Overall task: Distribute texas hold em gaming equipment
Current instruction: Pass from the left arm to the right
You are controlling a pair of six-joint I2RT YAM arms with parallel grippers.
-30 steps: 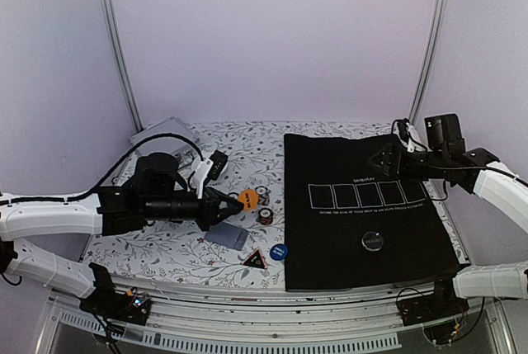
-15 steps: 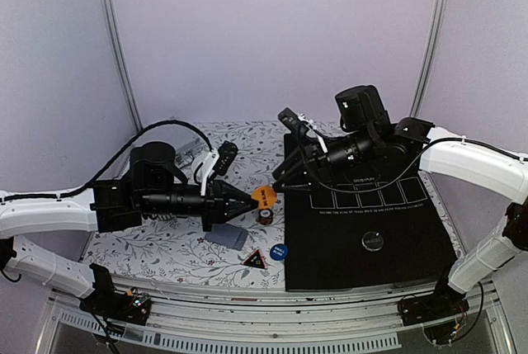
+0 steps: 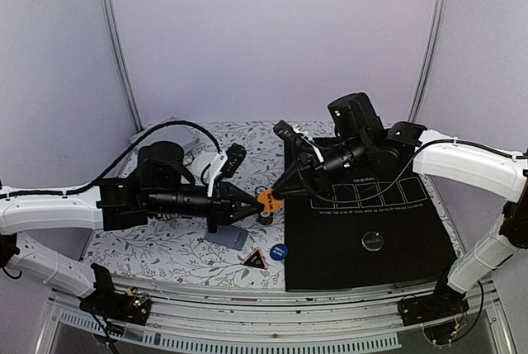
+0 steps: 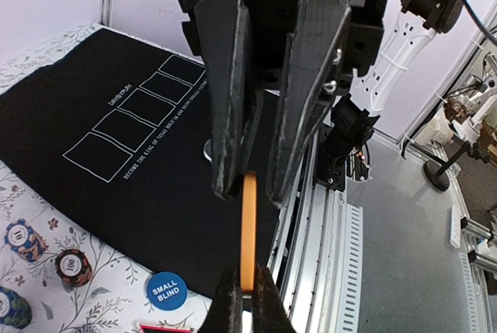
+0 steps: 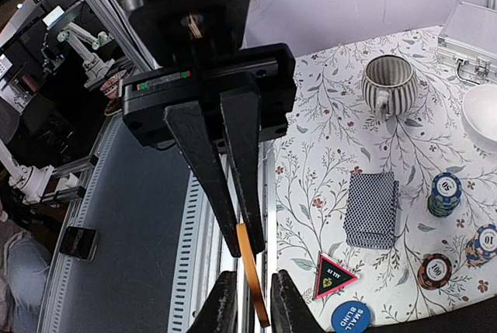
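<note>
Above the bench (image 3: pixel 148 248), by the left edge of the black mat (image 3: pixel 371 222), my left jaws are clenched on the orange poker chip (image 3: pixel 266 198) and hold it on its edge in the air. My right jaws stand around the opposite rim of the same chip, one on each face, but I cannot tell whether they press it. Below it, the blue button (image 3: pixel 279 252) lies flat on the bench.

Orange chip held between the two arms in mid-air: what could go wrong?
The orange chip is pinched only at its edge by the left end effector. If that releases before the right end effector grips firmly, the chip may drop and roll. Both end effectors are crowded together and might collide.
</note>
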